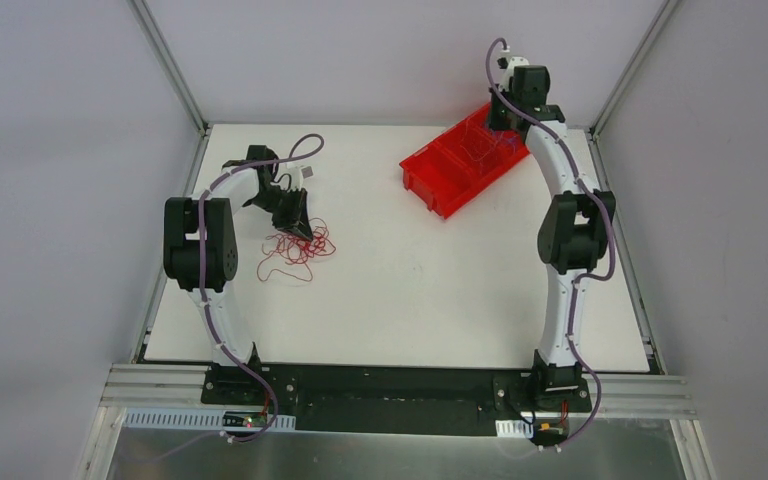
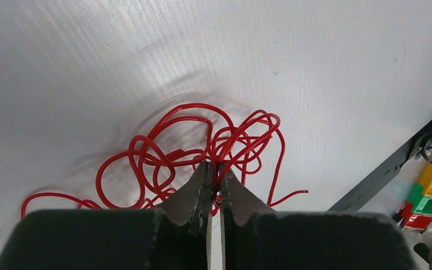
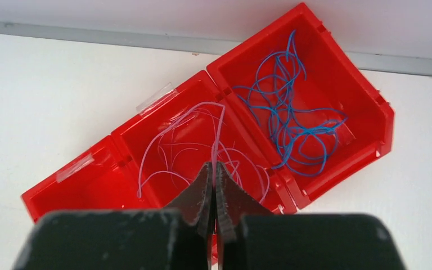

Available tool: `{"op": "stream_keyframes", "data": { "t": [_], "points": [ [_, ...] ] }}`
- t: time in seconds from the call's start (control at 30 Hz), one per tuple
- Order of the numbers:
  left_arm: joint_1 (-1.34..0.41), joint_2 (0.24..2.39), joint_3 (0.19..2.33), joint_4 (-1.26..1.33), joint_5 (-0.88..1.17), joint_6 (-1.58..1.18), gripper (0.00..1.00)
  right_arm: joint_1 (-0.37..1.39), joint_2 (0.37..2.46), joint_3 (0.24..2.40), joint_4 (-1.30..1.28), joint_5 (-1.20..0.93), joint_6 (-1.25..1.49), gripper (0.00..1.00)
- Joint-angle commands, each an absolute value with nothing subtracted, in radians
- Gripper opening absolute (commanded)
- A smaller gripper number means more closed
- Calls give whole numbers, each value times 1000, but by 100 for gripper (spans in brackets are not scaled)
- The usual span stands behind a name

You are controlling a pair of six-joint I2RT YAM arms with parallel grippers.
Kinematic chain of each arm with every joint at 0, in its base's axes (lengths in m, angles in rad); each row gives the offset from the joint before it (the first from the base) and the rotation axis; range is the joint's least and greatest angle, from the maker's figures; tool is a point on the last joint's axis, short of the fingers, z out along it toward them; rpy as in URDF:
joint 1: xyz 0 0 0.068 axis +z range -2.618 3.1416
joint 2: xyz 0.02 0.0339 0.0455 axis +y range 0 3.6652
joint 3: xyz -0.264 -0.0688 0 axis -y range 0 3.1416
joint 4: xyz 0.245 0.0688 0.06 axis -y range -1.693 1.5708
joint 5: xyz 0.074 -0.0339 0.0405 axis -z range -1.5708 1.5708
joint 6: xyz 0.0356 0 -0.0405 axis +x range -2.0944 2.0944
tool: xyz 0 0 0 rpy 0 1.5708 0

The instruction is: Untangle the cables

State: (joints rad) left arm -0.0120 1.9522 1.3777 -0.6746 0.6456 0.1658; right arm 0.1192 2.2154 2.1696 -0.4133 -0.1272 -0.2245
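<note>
**Sorting part done; red tangle outstanding**

We find the red bin [image 3: 365, 84] directly beneath the right gripper [image 3: 214, 169], with blue cables [image 3: 292, 112] in its end compartment and pale cables [image 3: 174, 146] in the middle one. The red cables [image 2: 225, 146] lie knotted on the table at the tips of the left gripper [image 2: 215, 169]; we judge these remain. Both arms point downward, jaws together. We cannot tell whether either pinches a strand.

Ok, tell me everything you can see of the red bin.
The red bin is glossy plastic: three open compartments in a row, clear tape strips on its rim. It sits askew on the white table near the far edge. One end compartment holds blue cables, the middle pale cables; the other end looks empty. The shut right gripper hangs over the middle, a pale strand reaching its tips.
</note>
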Motion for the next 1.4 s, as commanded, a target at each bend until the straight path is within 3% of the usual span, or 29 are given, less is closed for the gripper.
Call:
{"op": "stream_keyframes", "data": {
  "t": [0.0, 0.3, 0.37, 0.6, 0.8, 0.83, 0.9, 0.93, 1.0, 1.1, 1.23, 1.37],
  "points": [
    [-13, 1956, 1403, -692, 649, 143, 5, 152, 2244, 2147, -232, -59, -231, 0],
    [-19, 1954, 1408, -692, 667, 136, 4, 165, 2330, 2122, -259, -90, -236, 0],
    [-29, 1954, 1412, -692, 683, 138, 4, 164, 2323, 2137, -295, -120, -214, 12],
    [-145, 1947, 1453, -662, 822, 83, 0, 156, 2122, 2090, -408, -190, -188, 71],
    [-293, 1931, 1522, -558, 962, 3, 0, 136, 1912, 1979, -556, -299, -227, 97],
    [-312, 1927, 1523, -548, 989, 3, 8, 135, 1883, 1956, -596, -335, -246, 99],
    [-337, 1918, 1503, -527, 1023, 3, 36, 136, 1819, 1892, -662, -407, -282, 99],
    [-339, 1906, 1485, -522, 1019, 4, 46, 135, 1790, 1847, -691, -448, -299, 99],
    [-326, 1875, 1435, -517, 983, 5, 55, 137, 1742, 1772, -763, -536, -333, 99],
    [-259, 1813, 1345, -511, 955, 20, 58, 156, 1707, 1672, -852, -670, -360, 92],
    [-212, 1740, 1236, -511, 927, 54, 55, 231, 1712, 1569, -855, -688, -345, 79],
    [-214, 1742, 1199, -496, 910, -11, 53, 320, 1751, 1495, -777, -673, -309, 76]
  ]
}}
